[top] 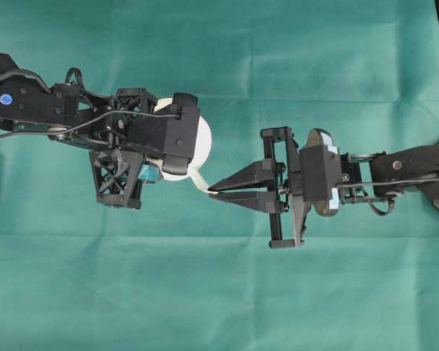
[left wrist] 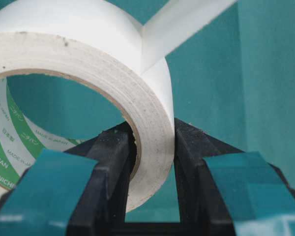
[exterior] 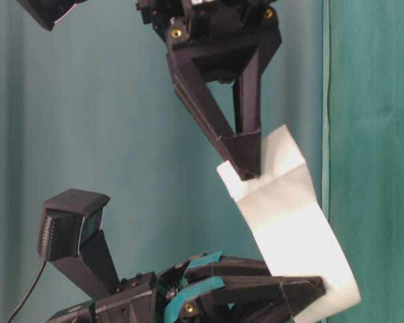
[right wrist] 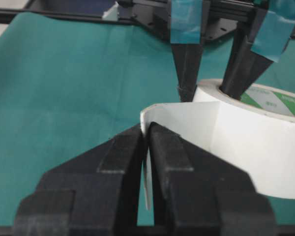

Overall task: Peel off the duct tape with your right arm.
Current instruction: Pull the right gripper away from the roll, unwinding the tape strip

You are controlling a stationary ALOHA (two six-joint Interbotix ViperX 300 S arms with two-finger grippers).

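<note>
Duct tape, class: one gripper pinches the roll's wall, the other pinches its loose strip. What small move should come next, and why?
Probably the right gripper should draw away from the duct tape, lengthening the peel. It is shut on the loose strip, only a short length is free, and the left gripper clamps the roll.

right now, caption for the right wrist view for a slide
Right fingers shut on the strip end of the duct tape; left fingers clamp the roll's wall.
</note>
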